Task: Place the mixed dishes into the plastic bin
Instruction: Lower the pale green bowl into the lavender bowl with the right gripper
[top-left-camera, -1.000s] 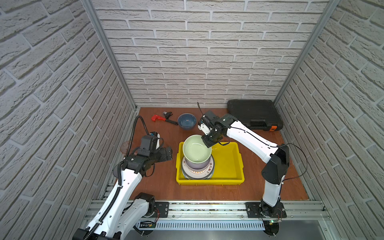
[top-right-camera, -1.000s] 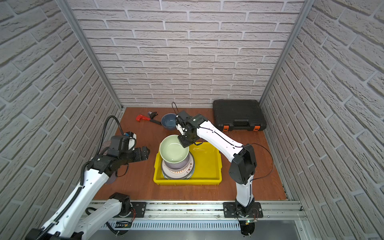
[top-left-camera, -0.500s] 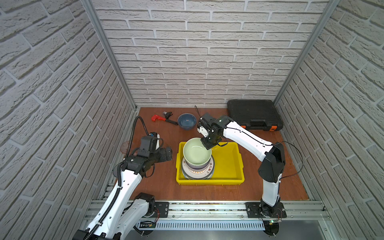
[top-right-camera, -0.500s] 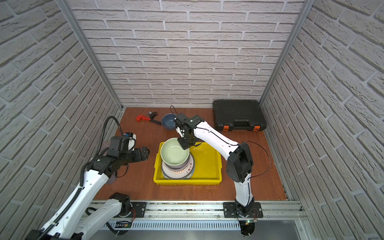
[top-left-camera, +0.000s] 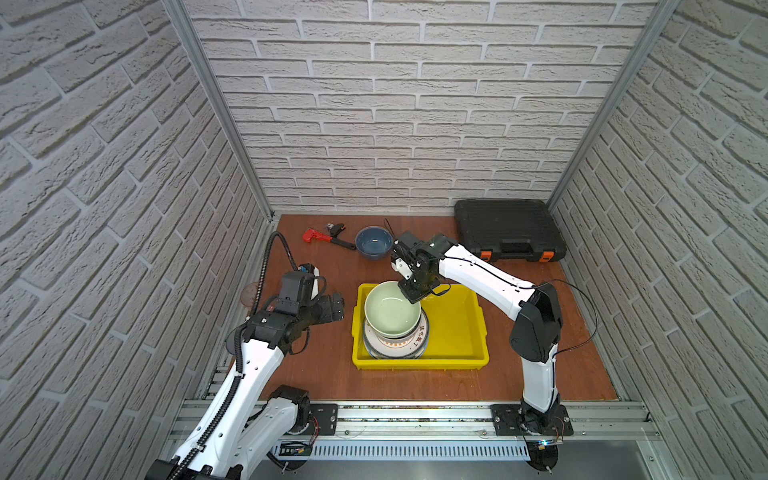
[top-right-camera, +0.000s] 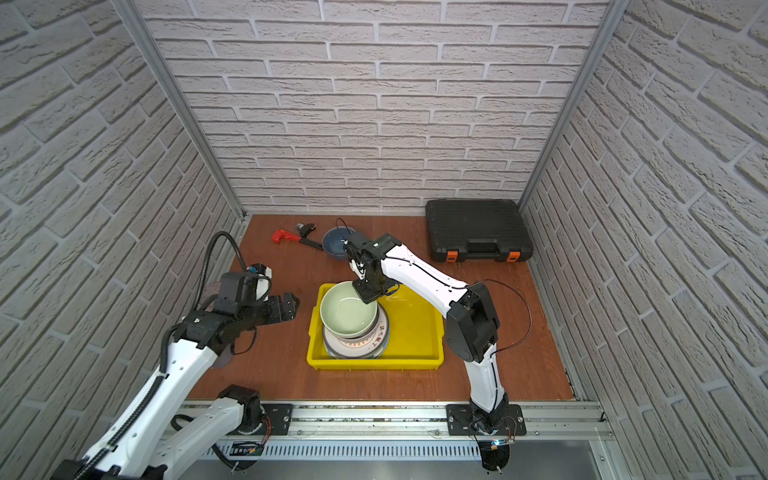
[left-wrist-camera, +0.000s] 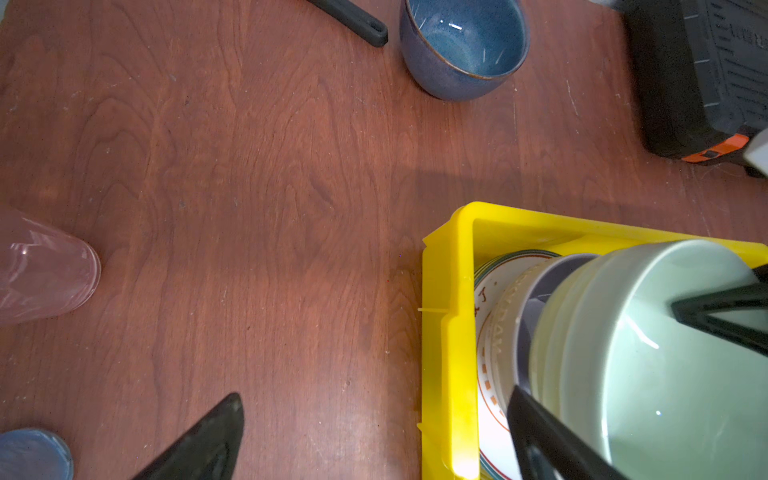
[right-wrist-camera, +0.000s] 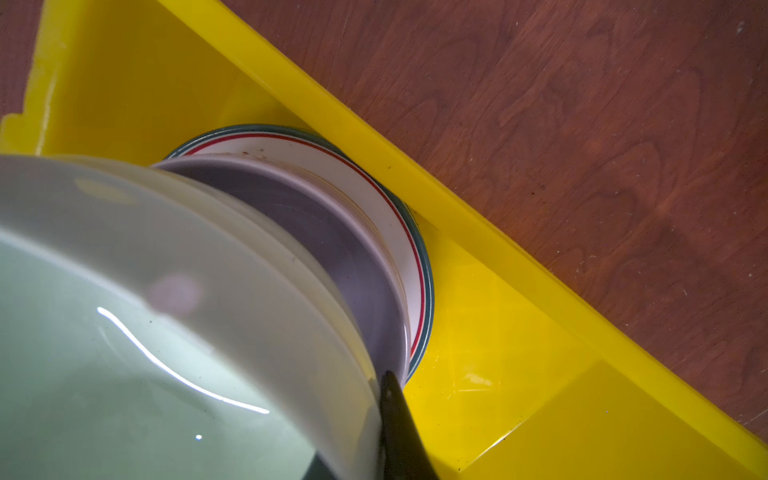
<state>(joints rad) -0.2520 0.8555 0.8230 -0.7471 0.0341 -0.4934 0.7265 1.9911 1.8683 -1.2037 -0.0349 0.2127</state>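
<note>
The right hand (top-left-camera: 412, 293) is pinching the far rim of the green bowl (top-left-camera: 390, 311), which is tilting over the lilac bowl (right-wrist-camera: 316, 232) and plates (top-left-camera: 419, 338) inside the bin (top-left-camera: 457, 360). The left hand (top-left-camera: 333, 308) is hanging spread wide just left of the bin, and the blue bowl (top-left-camera: 373, 242) is standing on the surface (top-left-camera: 415, 384) beyond the bin
</note>
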